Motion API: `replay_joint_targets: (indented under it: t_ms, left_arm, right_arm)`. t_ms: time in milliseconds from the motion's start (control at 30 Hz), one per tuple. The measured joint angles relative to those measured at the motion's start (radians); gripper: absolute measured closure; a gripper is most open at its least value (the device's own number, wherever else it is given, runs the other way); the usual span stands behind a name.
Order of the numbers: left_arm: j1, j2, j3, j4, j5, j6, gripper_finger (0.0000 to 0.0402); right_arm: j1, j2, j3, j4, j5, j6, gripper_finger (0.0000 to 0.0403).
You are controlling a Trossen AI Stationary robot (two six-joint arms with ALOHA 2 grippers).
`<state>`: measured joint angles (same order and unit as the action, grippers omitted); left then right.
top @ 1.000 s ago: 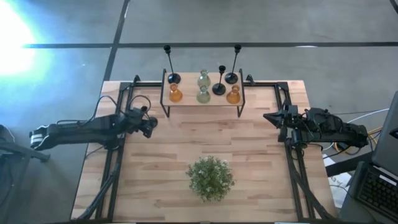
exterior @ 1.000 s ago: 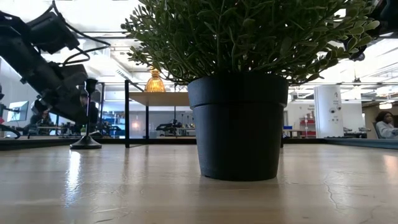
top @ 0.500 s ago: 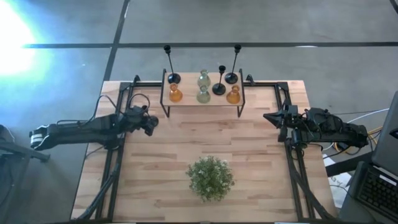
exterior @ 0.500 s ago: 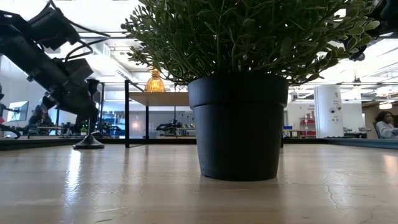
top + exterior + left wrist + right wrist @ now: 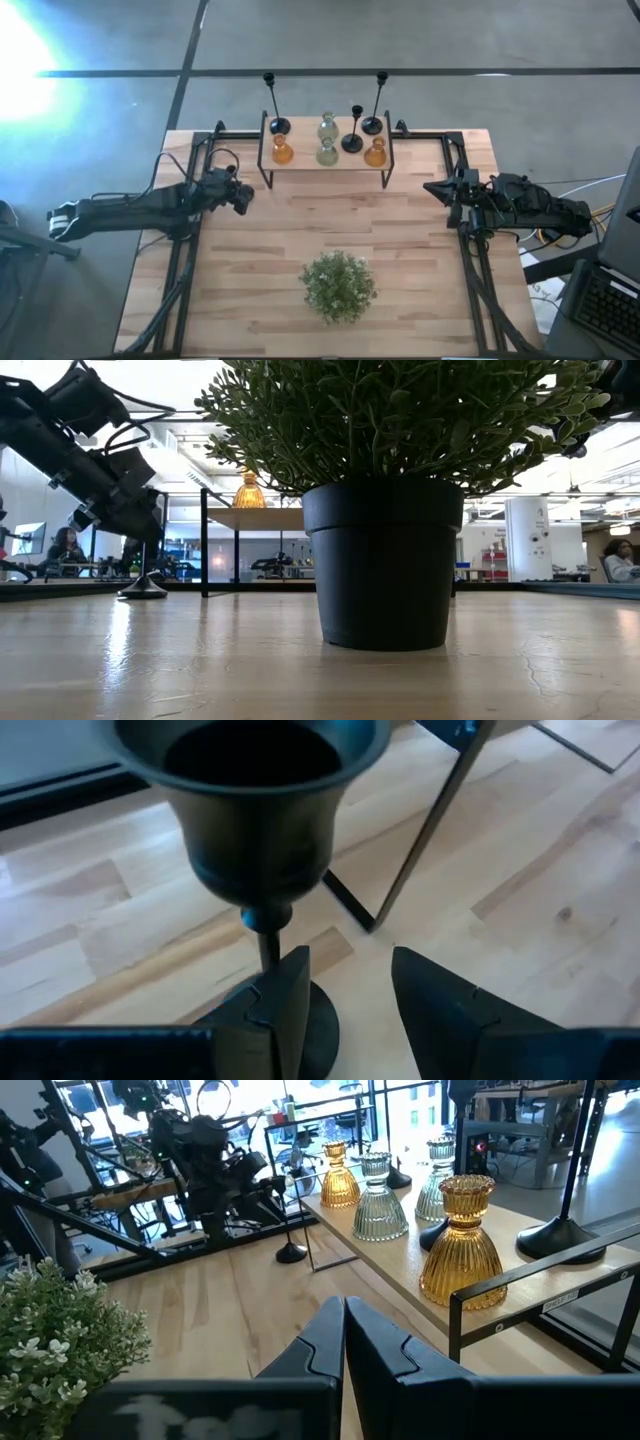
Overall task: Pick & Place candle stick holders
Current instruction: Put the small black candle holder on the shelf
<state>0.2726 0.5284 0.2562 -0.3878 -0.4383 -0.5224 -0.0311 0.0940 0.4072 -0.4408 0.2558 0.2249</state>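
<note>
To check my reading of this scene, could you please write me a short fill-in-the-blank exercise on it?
The left gripper, beside a black holder on the table, is ___.
The right gripper is ___.
The shelf bears ___ holders.
The plant stands in a ___ pot.
Missing words: open; shut; seven; black.

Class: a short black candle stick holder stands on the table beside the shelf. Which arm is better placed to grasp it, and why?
Left. The left gripper is open right at the short black candle stick holder; the right gripper waits shut at the opposite edge.
</note>
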Motion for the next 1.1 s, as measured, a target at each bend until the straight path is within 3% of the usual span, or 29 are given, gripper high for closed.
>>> replay_joint_targets:
  t_ms: [300, 533, 800, 1100]
  left_arm:
    - [0.0, -0.002, 0.0, -0.031, -0.005, -0.002, 0.0252]
    - [-0.001, -0.007, 0.04, -0.218, 0.081, -0.039, 0.0252]
    - [0.0, -0.022, 0.058, -0.178, -0.049, -0.025, 0.0252]
    - [0.0, -0.02, 0.027, -0.063, -0.06, 0.017, 0.0252]
  right_arm:
    - [0.0, 0.0, 0.0, 0.0, 0.0, 0.0, 0.0394]
    - [0.0, 0.0, 0.0, 0.0, 0.0, 0.0, 0.0394]
    - [0.0, 0.0, 0.0, 0.0, 0.0, 0.0, 0.0394]
    - [0.0, 0.0, 0.0, 0.0, 0.0, 0.0, 0.0394]
